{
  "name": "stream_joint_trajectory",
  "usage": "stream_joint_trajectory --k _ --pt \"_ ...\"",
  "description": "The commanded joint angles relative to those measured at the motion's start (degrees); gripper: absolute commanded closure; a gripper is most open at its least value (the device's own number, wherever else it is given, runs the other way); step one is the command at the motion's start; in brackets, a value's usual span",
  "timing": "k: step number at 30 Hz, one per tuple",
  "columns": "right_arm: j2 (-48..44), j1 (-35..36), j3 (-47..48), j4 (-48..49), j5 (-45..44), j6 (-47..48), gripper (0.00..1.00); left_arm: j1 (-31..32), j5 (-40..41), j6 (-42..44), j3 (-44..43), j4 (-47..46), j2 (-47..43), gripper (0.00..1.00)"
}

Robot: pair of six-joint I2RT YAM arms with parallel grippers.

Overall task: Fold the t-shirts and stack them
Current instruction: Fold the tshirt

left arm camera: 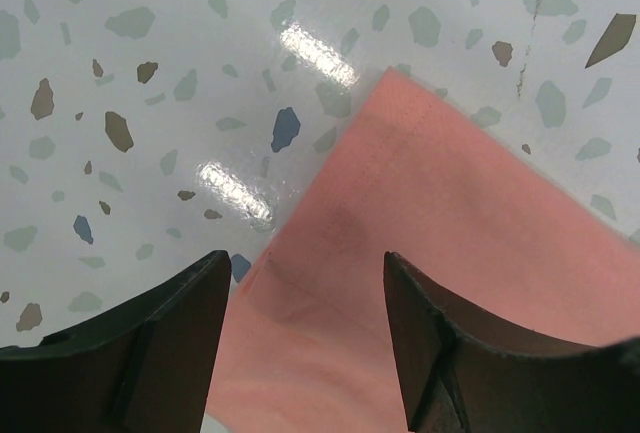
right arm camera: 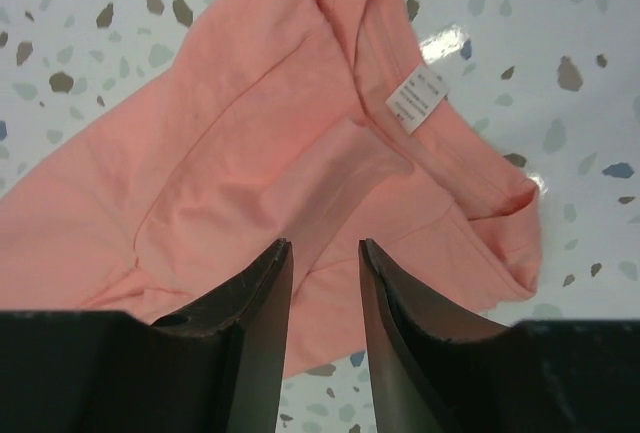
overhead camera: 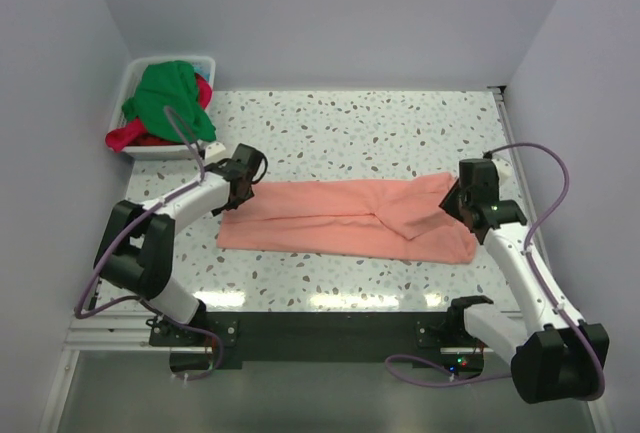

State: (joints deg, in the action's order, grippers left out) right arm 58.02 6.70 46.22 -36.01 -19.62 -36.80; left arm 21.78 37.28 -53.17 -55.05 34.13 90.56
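1. Three shirts share the bench (overhead camera: pixel 400 123). The salmon-pink shirt (overhead camera: pixel 340 218) lies as a long, flat, doubled-over strip across the middle, nearer the near edge than the far one.
2. At the far left corner a white tub (overhead camera: pixel 160 151) holds the green shirt (overhead camera: pixel 170 93), heaped on the red-magenta shirt (overhead camera: pixel 130 139). Both are crumpled.
3. The left gripper (overhead camera: pixel 238 188) hangs over the pink strip's left end with its jaws spread wide and nothing between them. The left wrist view shows the hem corner (left arm camera: pixel 390 73) just ahead of the fingers.
4. The right gripper (overhead camera: pixel 452 200) sits over the right end with its jaws parted narrowly and holding nothing. The collar (right arm camera: pixel 370 13) and its white label (right arm camera: pixel 417 98) lie beyond the fingertips.
5. I judge this cloth light, limp and thin. It will sag and drag, and it can slide on the glossy bench top.
6. I would pinch through both layers at the corners of each end, never mid-panel. I would lift both ends together so that the fold holds, and keep clear of the collar's loose rim, which could bunch up.
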Motion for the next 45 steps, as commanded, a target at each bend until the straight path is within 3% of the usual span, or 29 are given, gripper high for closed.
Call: stream_joint_trajectory --k 1,7,18,24,40,45 --pt "-2.12 0.5 -4.2 2.25 11.87 1.29 0.65 0.89 0.25 0.34 -0.15 -1.61 -2.06 0.33" --pt "-7.03 3.4 -10.79 3.49 17.85 1.72 0.74 1.6 -1.59 1.4 0.82 -3.36 -2.76 0.34" --pt "-2.83 7.1 -17.38 14.2 19.53 1.55 0.5 2.3 -6.43 4.83 5.21 -9.69 -6.28 0.34" --pt "-0.02 7.36 -19.85 21.59 20.76 0.15 0.5 2.3 -7.57 5.53 5.56 -10.31 -6.1 0.34" --pt "6.67 8.15 -20.2 27.13 22.08 -0.47 0.51 2.3 -7.83 6.32 5.21 -11.45 -5.13 0.34" --pt "9.3 8.42 -19.5 28.1 21.46 -0.12 0.58 2.3 -7.92 6.5 5.04 -11.54 -4.61 0.34"
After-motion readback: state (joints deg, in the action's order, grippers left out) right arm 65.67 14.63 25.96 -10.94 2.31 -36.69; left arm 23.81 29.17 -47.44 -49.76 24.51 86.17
